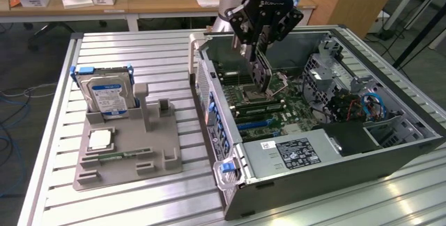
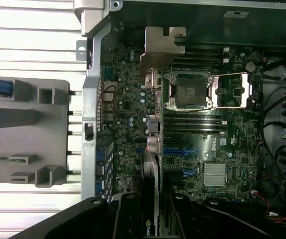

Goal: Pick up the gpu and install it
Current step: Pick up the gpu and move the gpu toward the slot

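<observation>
The gpu [image 1: 262,73] is a thin dark card that hangs edge-down inside the open computer case [image 1: 209,87], a little above the motherboard. My gripper [image 1: 256,46] is shut on its upper edge. In the wrist view I look along the gpu [image 2: 153,149] edge-on, with its silvery end bracket [image 2: 161,47] at the far end near the case's rear wall. My black fingers [image 2: 128,219] clamp it from both sides. The card hovers over the board beside the open CPU socket [image 2: 190,92] and the blue expansion slots [image 2: 175,152]. Whether it touches a slot I cannot tell.
A grey fixture [image 1: 129,153] lies on the slatted table at the exterior view's left, holding a silver hard drive [image 1: 106,94] with blue rails and a green memory stick [image 1: 115,156]. Inside the case are the power supply [image 1: 293,153], drive cage and cables [image 1: 369,106].
</observation>
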### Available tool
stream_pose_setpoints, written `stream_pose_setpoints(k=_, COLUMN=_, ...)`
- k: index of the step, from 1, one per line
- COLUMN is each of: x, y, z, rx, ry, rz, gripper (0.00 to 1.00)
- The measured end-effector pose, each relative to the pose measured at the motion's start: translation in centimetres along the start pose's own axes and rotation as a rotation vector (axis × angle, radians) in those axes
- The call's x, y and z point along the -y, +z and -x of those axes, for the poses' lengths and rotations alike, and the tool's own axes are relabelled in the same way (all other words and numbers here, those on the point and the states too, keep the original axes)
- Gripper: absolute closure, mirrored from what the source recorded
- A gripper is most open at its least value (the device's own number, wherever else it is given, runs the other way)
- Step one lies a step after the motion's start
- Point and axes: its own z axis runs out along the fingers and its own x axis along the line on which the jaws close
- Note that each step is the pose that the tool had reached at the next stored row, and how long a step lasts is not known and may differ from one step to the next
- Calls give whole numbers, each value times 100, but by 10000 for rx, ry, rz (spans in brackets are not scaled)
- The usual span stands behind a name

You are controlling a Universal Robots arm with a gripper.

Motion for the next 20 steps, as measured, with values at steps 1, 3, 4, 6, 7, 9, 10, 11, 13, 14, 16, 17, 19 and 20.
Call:
stream_pose_setpoints(k=1, x=0, y=1, z=16, rx=0, ry=-1, rz=0, gripper=74)
stream_pose_setpoints(k=3, x=0, y=1, z=52, rx=0, ry=-3, rz=0, gripper=74)
stream_pose_setpoints(k=4, x=0, y=2, z=69, rx=0, ry=-4, rz=0, gripper=74)
stream_pose_setpoints(k=6, x=0, y=2, z=103, rx=0, ry=-5, rz=0, gripper=74)
stream_pose_setpoints(k=7, x=0, y=3, z=119, rx=0, ry=-6, rz=1, gripper=74)
stream_pose_setpoints(k=9, x=-1, y=4, z=153, rx=0, ry=-7, rz=0, gripper=74)
stream_pose_setpoints(k=10, x=-1, y=4, z=173, rx=0, ry=-8, rz=1, gripper=74)
stream_pose_setpoints(k=11, x=-1, y=5, z=190, rx=0, ry=-9, rz=1, gripper=74)
stream_pose_setpoints(k=13, x=-1, y=6, z=225, rx=-1, ry=-11, rz=1, gripper=74)
stream_pose_setpoints(k=14, x=-1, y=6, z=241, rx=-1, ry=-11, rz=1, gripper=74)
stream_pose_setpoints(k=16, x=-1, y=7, z=274, rx=0, ry=-11, rz=1, gripper=74)
stream_pose_setpoints(k=17, x=-1, y=7, z=293, rx=0, ry=-11, rz=1, gripper=74)
stream_pose_setpoints(k=19, x=-1, y=8, z=329, rx=0, ry=-12, rz=1, gripper=74)
stream_pose_setpoints(k=20, x=-1, y=9, z=348, rx=-1, ry=-13, rz=1, gripper=74)
